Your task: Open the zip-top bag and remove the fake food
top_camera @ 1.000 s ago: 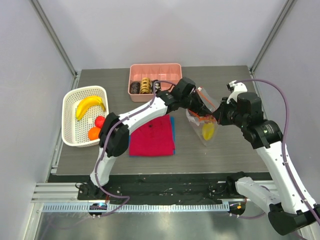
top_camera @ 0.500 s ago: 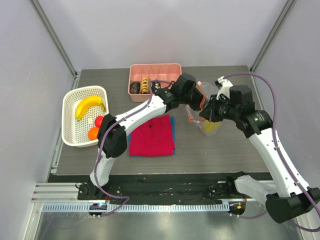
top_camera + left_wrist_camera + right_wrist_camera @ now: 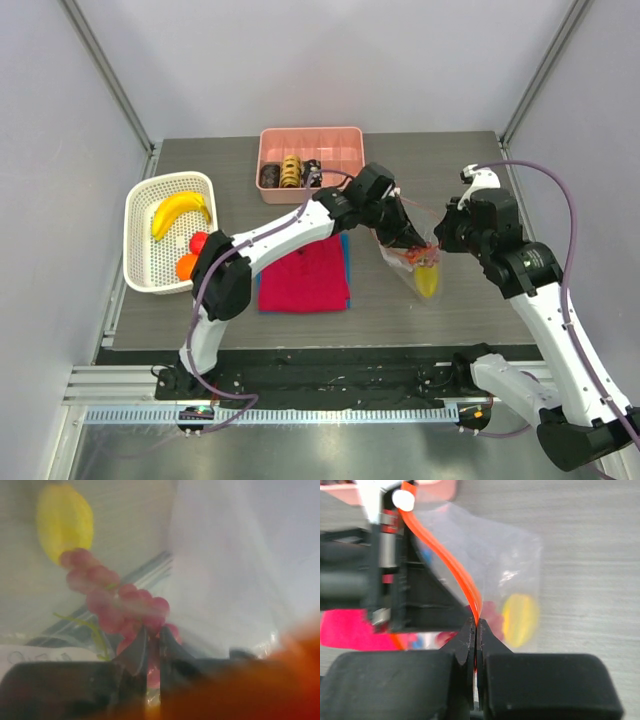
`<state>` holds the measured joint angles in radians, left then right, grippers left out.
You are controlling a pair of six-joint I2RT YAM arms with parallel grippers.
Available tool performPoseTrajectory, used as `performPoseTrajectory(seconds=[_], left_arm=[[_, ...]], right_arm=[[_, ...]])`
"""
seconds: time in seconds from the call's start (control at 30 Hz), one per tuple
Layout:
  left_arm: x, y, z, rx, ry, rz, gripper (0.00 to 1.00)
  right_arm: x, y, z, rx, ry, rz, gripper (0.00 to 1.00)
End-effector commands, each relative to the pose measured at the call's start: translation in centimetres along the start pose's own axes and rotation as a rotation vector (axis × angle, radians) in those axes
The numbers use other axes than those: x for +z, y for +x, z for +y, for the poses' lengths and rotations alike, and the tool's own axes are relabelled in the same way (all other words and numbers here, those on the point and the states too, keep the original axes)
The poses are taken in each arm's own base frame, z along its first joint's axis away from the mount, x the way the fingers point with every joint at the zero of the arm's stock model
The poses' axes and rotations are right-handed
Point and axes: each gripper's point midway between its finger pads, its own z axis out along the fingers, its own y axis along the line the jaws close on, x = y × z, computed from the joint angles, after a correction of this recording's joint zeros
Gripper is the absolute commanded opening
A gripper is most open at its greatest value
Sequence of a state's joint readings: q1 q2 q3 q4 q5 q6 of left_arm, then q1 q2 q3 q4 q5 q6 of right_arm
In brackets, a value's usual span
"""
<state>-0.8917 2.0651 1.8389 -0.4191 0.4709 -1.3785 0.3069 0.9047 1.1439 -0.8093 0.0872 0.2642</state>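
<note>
The zip-top bag [image 3: 415, 265] is held above the table between both grippers. A yellow fruit [image 3: 428, 282] and a bunch of red grapes [image 3: 408, 258] lie inside it. My left gripper [image 3: 403, 238] is shut on the bag's upper edge. In the left wrist view its tips [image 3: 154, 639] pinch clear plastic, with the grapes [image 3: 115, 595] and yellow fruit [image 3: 65, 522] seen beyond. My right gripper [image 3: 438, 243] is shut on the orange zip strip [image 3: 451, 566], which runs into its jaws [image 3: 475, 626]. The yellow fruit [image 3: 520, 620] shows behind them.
A white basket [image 3: 130, 240] at the left holds a banana [image 3: 180, 210], a red fruit [image 3: 200, 242] and an orange ball [image 3: 187, 266]. A pink tray [image 3: 310, 135] with ring-shaped pieces stands at the back. A folded red shirt [image 3: 305, 275] lies left of the bag.
Both grippers swung the bag left and back toward the pink tray, then returned right and nearer. The bag now hangs lower, with the yellow fruit closer to the front. Both grips held.
</note>
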Motion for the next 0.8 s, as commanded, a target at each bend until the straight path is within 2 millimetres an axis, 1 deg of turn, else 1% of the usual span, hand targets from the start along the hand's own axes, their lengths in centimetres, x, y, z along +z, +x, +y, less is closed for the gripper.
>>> performPoseTrajectory(seconds=[0.0,0.03,0.07,0.1,0.13,0.17,0.23,0.27,0.3,0.33,0.37,0.4,0.47,0.5,0.6,0.63,0.7,0.73,0.77], left_arm=[[-6.1,1.7,-4.9,0.348,0.056,0.005,0.00],[-6.1,2.1,-4.8,0.374,0.041,0.012,0.00],[-6.1,2.4,-4.1,0.386,0.007,0.019,0.00],[-6.0,2.6,-3.9,0.420,0.001,0.017,0.00],[-5.7,3.1,-3.7,0.440,0.002,0.026,0.00],[-5.6,3.3,-3.4,0.454,0.005,0.026,0.00],[-5.5,3.5,-3.2,0.507,0.014,0.020,0.00],[-5.6,3.6,-3.1,0.529,0.006,0.010,0.00],[-6.2,3.6,-3.3,0.559,-0.002,-0.011,0.00],[-6.5,2.8,-3.3,0.611,-0.029,-0.062,0.00],[-7.0,2.5,-3.9,0.645,-0.031,-0.093,0.00],[-7.6,2.4,-3.8,0.662,-0.053,-0.102,0.00],[-8.6,1.8,-4.6,0.747,-0.058,-0.142,0.00],[-9.1,1.7,-4.7,0.767,-0.066,-0.152,0.00],[-10.5,1.7,-4.8,0.861,-0.089,-0.168,0.00],[-11.3,1.9,-4.9,0.872,-0.095,-0.172,0.00],[-12.1,1.9,-5.2,0.882,-0.090,-0.185,0.00],[-12.9,2.1,-5.9,0.877,-0.067,-0.199,0.00],[-13.3,2.6,-6.8,0.858,-0.020,-0.185,0.00]], right_arm=[[-0.1,0.1,-0.9,0.017,0.049,-0.022,0.01],[-0.3,-0.2,0.1,0.041,0.001,-0.016,0.01],[-0.3,-0.4,0.8,0.062,-0.030,-0.017,0.01],[-0.3,-0.8,1.6,0.120,-0.059,-0.022,0.01],[-0.2,-0.7,2.8,0.140,-0.117,0.000,0.01],[0.0,-1.1,3.3,0.157,-0.139,-0.005,0.01],[0.3,-1.0,3.8,0.184,-0.151,0.013,0.01],[0.6,-0.9,3.7,0.181,-0.147,0.019,0.01],[0.7,-0.7,3.6,0.172,-0.140,0.027,0.01],[0.7,-0.4,3.3,0.153,-0.129,0.030,0.01],[0.5,-0.2,2.6,0.145,-0.099,0.028,0.01],[0.3,0.0,2.4,0.139,-0.092,0.028,0.01],[-0.1,0.4,1.4,0.122,-0.049,0.026,0.01],[-0.2,0.5,1.1,0.115,-0.035,0.026,0.01],[-0.5,1.1,0.0,0.095,0.020,0.042,0.01],[-0.5,1.1,-0.3,0.088,0.031,0.041,0.01],[-0.9,0.9,-0.4,0.060,0.032,0.028,0.01],[-0.9,0.9,-0.5,0.049,0.031,0.024,0.01],[-0.9,0.8,-0.5,0.041,0.032,0.021,0.01]])
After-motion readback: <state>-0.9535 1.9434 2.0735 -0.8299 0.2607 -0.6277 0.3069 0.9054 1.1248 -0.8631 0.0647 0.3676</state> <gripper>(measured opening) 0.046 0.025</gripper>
